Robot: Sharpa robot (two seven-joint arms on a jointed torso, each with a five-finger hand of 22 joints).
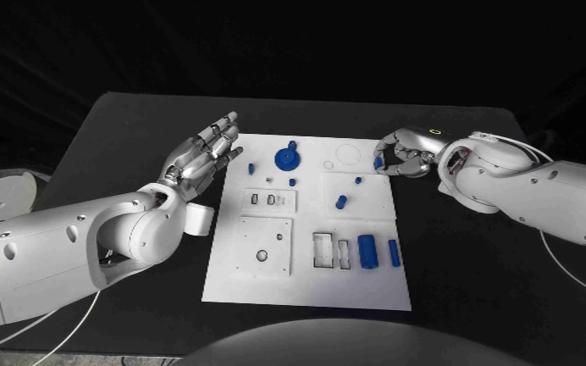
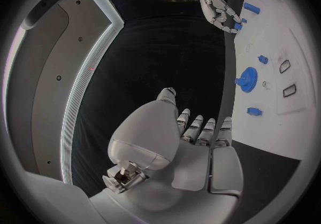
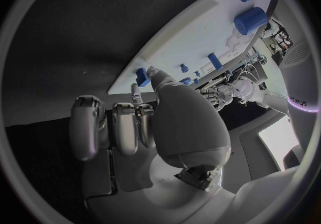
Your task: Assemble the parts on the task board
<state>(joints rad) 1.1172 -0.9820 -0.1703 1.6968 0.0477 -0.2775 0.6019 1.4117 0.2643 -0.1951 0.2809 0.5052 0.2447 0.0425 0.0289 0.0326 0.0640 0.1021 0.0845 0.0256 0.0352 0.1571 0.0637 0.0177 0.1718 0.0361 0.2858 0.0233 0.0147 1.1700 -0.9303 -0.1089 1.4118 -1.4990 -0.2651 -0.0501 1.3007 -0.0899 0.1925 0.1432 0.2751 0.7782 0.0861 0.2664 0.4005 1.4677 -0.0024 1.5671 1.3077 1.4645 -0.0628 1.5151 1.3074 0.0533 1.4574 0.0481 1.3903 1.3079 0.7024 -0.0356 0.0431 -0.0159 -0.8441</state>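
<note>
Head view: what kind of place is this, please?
Probably a robot test bench or lab: a black table against a dark backdrop, a white task board with small blue parts such as a gear, and two robot hands, left and right.

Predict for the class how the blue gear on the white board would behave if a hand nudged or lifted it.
The blue gear looks like rigid moulded plastic, so probably stiff and light. It lies flat on the task board, so a nudge would likely slide it rather than roll it. Its toothed rim should offer fingers some grip.
</note>
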